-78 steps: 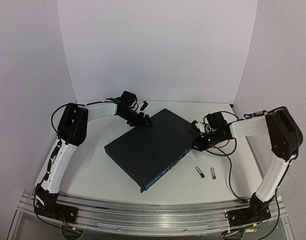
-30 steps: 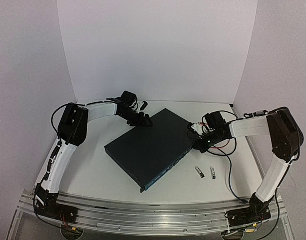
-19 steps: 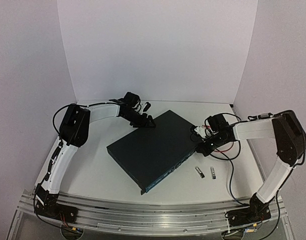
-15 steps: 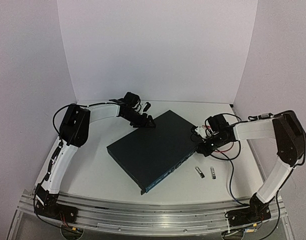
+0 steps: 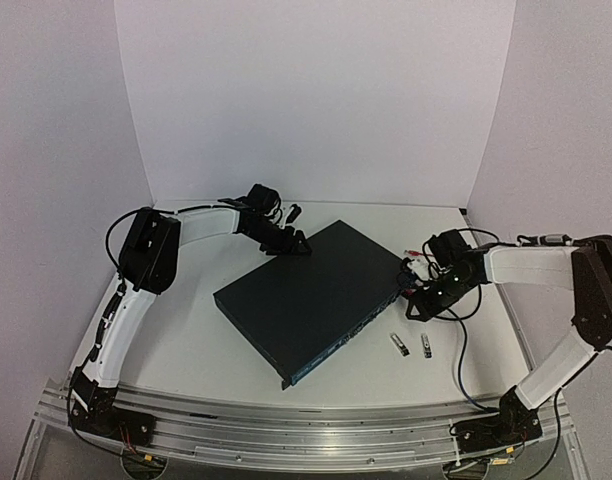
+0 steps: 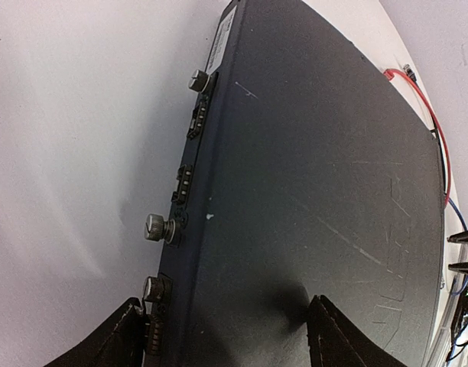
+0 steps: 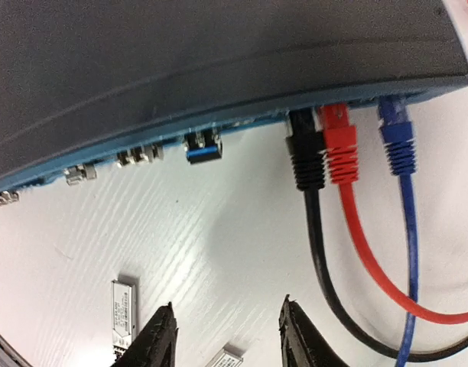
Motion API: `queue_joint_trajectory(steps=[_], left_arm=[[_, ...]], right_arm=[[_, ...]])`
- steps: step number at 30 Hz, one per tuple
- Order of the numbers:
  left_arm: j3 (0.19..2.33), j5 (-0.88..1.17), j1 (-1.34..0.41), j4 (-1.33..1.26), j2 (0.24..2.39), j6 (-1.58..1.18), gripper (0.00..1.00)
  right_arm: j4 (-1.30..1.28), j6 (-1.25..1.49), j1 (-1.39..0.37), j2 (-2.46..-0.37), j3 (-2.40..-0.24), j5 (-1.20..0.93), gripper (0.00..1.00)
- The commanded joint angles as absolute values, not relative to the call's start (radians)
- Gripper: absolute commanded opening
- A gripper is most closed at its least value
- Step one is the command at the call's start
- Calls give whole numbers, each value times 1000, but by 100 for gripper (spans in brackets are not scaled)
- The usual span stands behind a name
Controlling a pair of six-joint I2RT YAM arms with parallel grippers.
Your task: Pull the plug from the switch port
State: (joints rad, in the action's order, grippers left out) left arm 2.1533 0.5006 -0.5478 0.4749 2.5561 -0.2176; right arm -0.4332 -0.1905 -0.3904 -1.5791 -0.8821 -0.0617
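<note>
Dark blue-black metal, the switch (image 5: 306, 300) is lying slantwise at mid-worktop (image 5: 186, 350), its socket face turning toward 4 o'clock. At its 3 o'clock end the right pincer (image 7: 228, 304) is hovering with fingers parted, holding nothing. The black plug (image 7: 305, 157), red plug (image 7: 339, 145) and blue plug (image 7: 396, 141) are all sitting in their ports, their cables running out of frame at 5 o'clock. One silver module (image 7: 121, 306) is lying whole; another (image 7: 222, 358) is being cut off by the bottom edge. At 12 o'clock the left pincer (image 5: 289, 241) is straddling the switch's rear edge, fingers apart. Whether they are touching it is hard to make out.
</note>
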Motion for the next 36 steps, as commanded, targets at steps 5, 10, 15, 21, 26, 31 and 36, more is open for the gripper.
queue_joint_trajectory(steps=[5,10,15,21,26,31,36], left_arm=[[2085,446,-543,549,2590,-221,71],[2066,455,-543,536,2575,-226,71],[2067,464,-543,533,2578,-230,71],[2068,471,-543,534,2578,-232,71],[2072,473,-543,534,2580,-233,71],[2081,475,-543,541,2585,-232,71],[2081,475,-543,541,2586,-228,71]], right_arm=[[-364,262,-389,-1554,-972,5,84],[-365,563,-390,-1583,-965,34,90],[-366,645,-390,-1611,-950,73,91],[-366,658,-397,-1641,-961,90,91],[-365,641,-416,-1674,-976,99,91],[-364,652,-429,-1693,-983,114,92],[-362,683,-428,-1683,-979,129,92]])
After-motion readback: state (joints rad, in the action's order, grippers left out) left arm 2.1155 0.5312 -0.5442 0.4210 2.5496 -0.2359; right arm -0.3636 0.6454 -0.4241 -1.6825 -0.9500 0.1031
